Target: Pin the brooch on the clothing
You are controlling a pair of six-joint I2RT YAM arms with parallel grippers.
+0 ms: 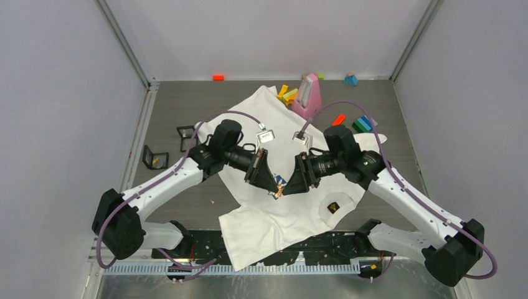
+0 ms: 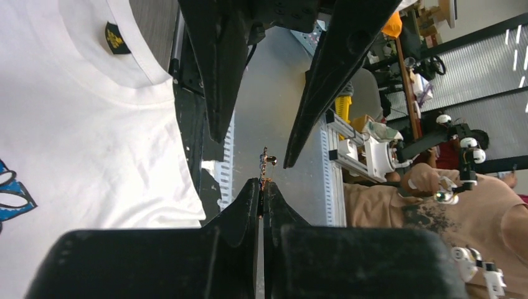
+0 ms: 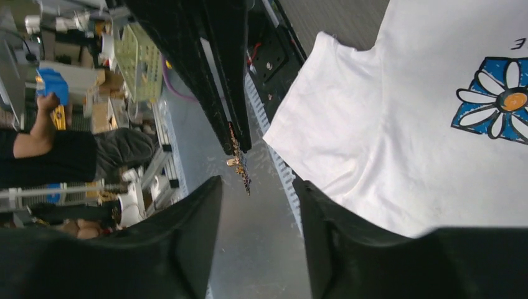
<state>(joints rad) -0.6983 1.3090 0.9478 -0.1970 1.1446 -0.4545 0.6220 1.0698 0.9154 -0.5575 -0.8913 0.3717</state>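
Note:
The white T-shirt (image 1: 274,221) lies spread on the table, with a black neck label (image 1: 334,207) and a blue daisy print (image 3: 498,103). It also shows in the left wrist view (image 2: 93,124). My left gripper (image 1: 274,187) is shut on a small gold-coloured brooch (image 2: 266,163) and holds it in the air above the shirt. The brooch sticks out past the left fingertips (image 2: 249,193). My right gripper (image 1: 289,185) is open and faces the left one tip to tip. The brooch (image 3: 240,168) hangs just in front of the right gripper's gap (image 3: 255,187), not touching its fingers (image 3: 193,224).
A pink object (image 1: 308,94) and several coloured blocks (image 1: 361,123) sit at the back right, partly on the shirt. Two small black frames (image 1: 155,157) lie on the table at the left. An orange block (image 1: 218,77) is at the back wall.

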